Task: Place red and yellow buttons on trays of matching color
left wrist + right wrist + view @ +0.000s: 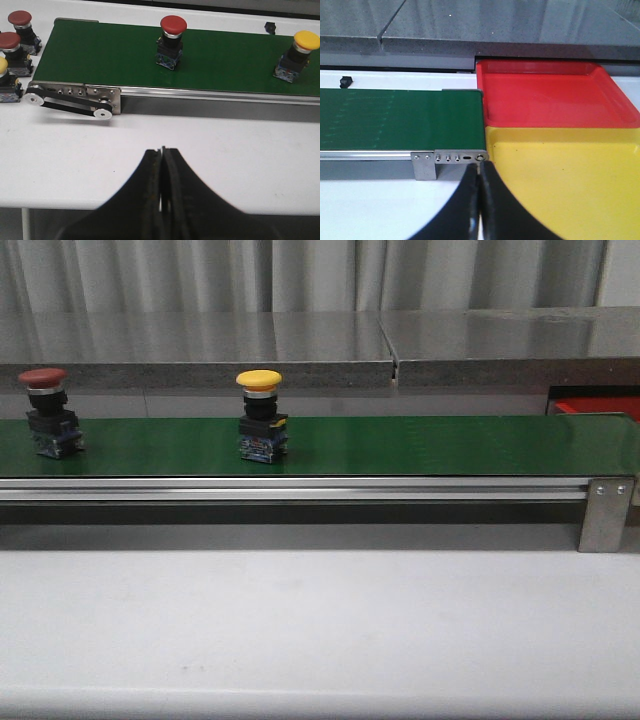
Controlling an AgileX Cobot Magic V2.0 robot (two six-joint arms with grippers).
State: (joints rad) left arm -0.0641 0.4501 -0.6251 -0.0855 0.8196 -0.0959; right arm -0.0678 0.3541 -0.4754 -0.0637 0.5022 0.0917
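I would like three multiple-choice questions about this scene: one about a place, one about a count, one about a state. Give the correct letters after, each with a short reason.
1. Where is the yellow tray in relation to the red tray?
A. directly beside it, edges touching
B. stacked on it
C. at the belt's far end

2. How many buttons stand on the green belt?
A. none
B. two
C. five

3. In what state are both end effectors?
A. shut, holding nothing
B. wide open
C. gripping a button

Answers: 
1 A, the right wrist view shows the two trays edge to edge at the belt's end. 
2 B, one red button and one yellow button are on it. 
3 A, the left end effector and right end effector show fingers pressed together, empty.
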